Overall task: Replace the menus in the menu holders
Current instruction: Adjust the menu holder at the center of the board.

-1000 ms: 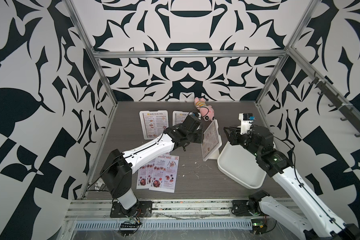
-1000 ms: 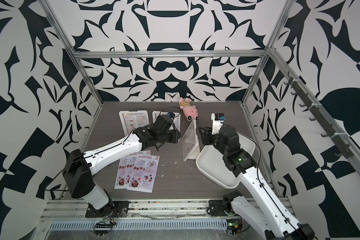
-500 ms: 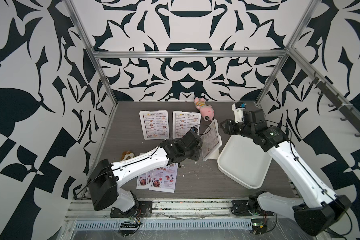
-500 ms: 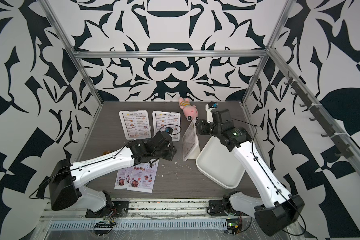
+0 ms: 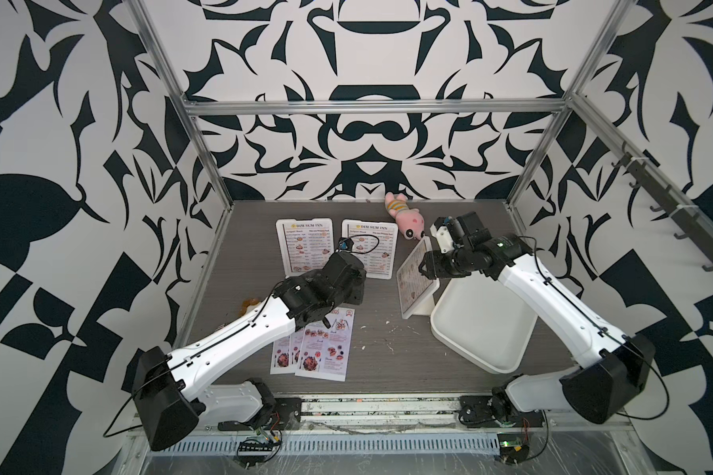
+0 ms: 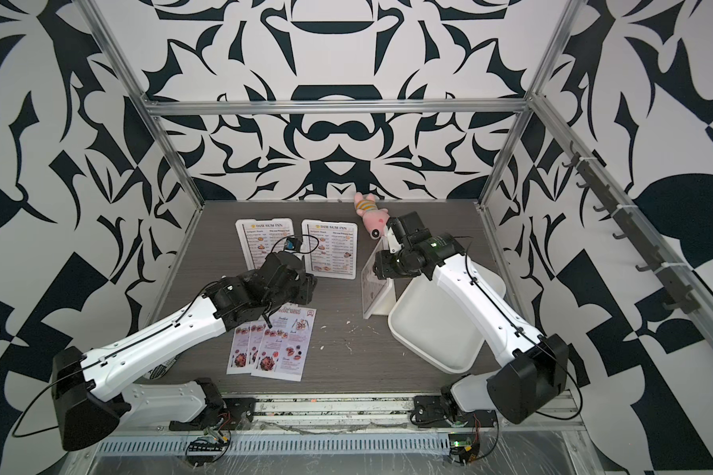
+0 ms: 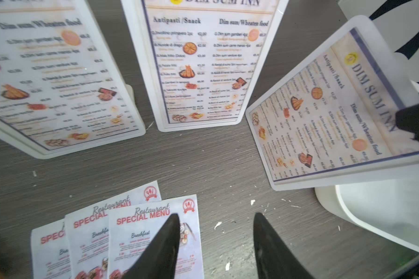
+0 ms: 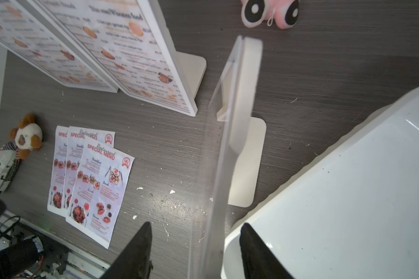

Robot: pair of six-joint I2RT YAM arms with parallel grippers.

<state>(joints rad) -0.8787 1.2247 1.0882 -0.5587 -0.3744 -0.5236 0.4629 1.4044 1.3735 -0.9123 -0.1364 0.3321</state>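
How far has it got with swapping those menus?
Nothing swapped yet: all three menu holders hold DIM SUM INN menus, and three SPECIAL MENU sheets lie fanned on the table. In hand: the right gripper, jaws open, straddles the top edge of the angled holder beside the tray; the left gripper is open, empty, by the sheets. All three swaps remain.

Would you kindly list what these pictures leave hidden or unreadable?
- In a top view: brown plush toy, mostly behind the left arm.
- Right wrist view: nearest menu holder, edge-on, its sheet unreadable.
- Left wrist view: outermost menu holder, blurred and cut by the frame edge.
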